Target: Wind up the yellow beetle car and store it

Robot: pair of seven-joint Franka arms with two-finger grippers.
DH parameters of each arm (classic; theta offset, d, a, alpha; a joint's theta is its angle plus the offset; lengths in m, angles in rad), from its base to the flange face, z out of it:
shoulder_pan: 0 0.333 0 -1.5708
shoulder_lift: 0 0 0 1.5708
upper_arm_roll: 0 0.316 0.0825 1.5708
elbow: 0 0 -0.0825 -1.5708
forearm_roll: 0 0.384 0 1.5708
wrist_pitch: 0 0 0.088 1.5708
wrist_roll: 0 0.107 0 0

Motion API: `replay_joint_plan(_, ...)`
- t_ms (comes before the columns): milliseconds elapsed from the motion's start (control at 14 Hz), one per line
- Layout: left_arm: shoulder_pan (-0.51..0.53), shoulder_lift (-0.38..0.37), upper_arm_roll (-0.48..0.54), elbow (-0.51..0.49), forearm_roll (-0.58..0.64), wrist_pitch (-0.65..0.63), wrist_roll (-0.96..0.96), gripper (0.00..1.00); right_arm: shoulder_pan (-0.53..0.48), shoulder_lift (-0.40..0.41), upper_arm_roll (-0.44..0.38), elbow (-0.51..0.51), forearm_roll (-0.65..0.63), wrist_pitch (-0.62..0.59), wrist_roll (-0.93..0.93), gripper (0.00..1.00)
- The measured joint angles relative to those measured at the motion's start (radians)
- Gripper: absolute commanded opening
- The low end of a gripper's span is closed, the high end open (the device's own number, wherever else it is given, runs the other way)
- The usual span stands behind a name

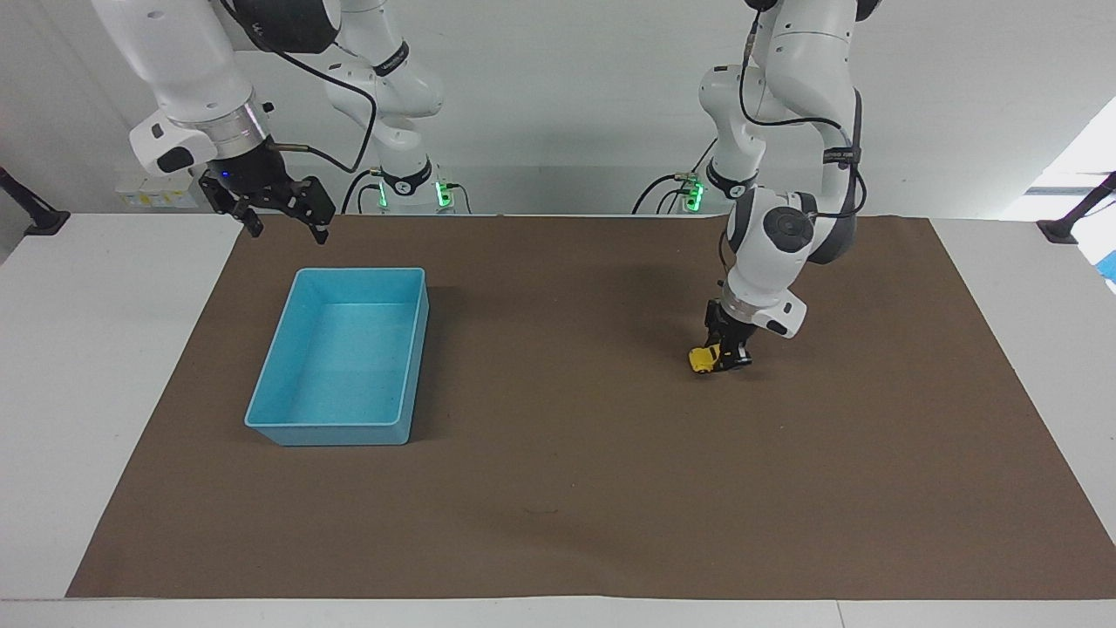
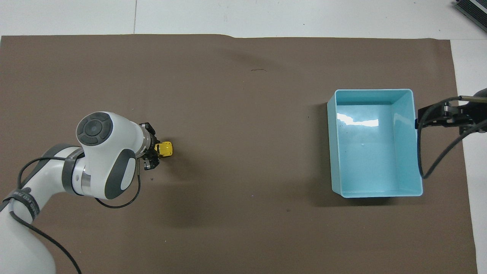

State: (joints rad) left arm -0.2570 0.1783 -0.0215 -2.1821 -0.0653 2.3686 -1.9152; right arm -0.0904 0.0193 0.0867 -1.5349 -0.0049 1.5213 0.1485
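The yellow beetle car is down on the brown mat, toward the left arm's end of the table. My left gripper is shut on it from above, and its fingers cover the car's rear half. My right gripper hangs open in the air with nothing in it, over the mat's edge beside the blue bin; the right arm waits there. In the overhead view only the edge of the right gripper shows, next to the bin's wall.
The blue bin has nothing in it and stands toward the right arm's end of the table. Bare brown mat lies between the bin and the car. White table borders the mat at both ends.
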Motion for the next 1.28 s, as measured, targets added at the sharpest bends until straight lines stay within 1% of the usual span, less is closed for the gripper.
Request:
replay_joint_plan(214, 0.035, -0.008, 0.0, -0.009, 0.0, -0.007, 0.048, 0.24, 0.0, 0.0, 0.0, 0.0, 0.0, 0.0, 0.0, 1.0)
replay_joint_plan(285, 0.036, -0.008, 0.0, -0.009, 0.0, -0.007, 0.05, 0.3, 0.0, 0.0, 0.0, 0.0, 0.0, 0.0, 0.0, 1.0)
replay_joint_plan(356, 0.036, -0.008, 0.0, -0.009, 0.0, -0.007, 0.05, 0.54, 0.0, 0.0, 0.0, 0.0, 0.0, 0.0, 0.0, 1.0)
replay_joint_plan(427, 0.036, -0.008, 0.0, -0.009, 0.0, -0.007, 0.05, 1.0, 0.0, 0.0, 0.0, 0.0, 0.0, 0.0, 0.0, 1.0)
replay_joint_plan(641, 0.037, 0.04, 0.0, -0.012, 0.003, 0.005, 0.059, 1.0, 0.0, 0.0, 0.0, 0.0, 0.0, 0.0, 0.0, 1.0)
replay_joint_plan(712, 0.037, 0.048, -0.003, 0.0, 0.003, -0.01, 0.059, 1.0, 0.0, 0.0, 0.0, 0.0, 0.0, 0.0, 0.0, 1.0)
replay_joint_plan(855, 0.033, 0.046, -0.011, 0.059, 0.003, -0.101, 0.052, 1.0, 0.0, 0.0, 0.0, 0.0, 0.0, 0.0, 0.0, 1.0)
replay_joint_plan(1068, 0.024, 0.039, -0.021, 0.189, 0.003, -0.24, 0.005, 1.0, 0.0, 0.0, 0.0, 0.0, 0.0, 0.0, 0.0, 1.0)
replay_joint_plan(1139, 0.021, 0.038, -0.023, 0.213, 0.003, -0.262, -0.002, 1.0, 0.0, 0.0, 0.0, 0.0, 0.0, 0.0, 0.0, 1.0)
replay_joint_plan(1282, 0.012, 0.039, -0.023, 0.226, 0.003, -0.272, -0.009, 1.0, 0.0, 0.0, 0.0, 0.0, 0.0, 0.0, 0.0, 1.0)
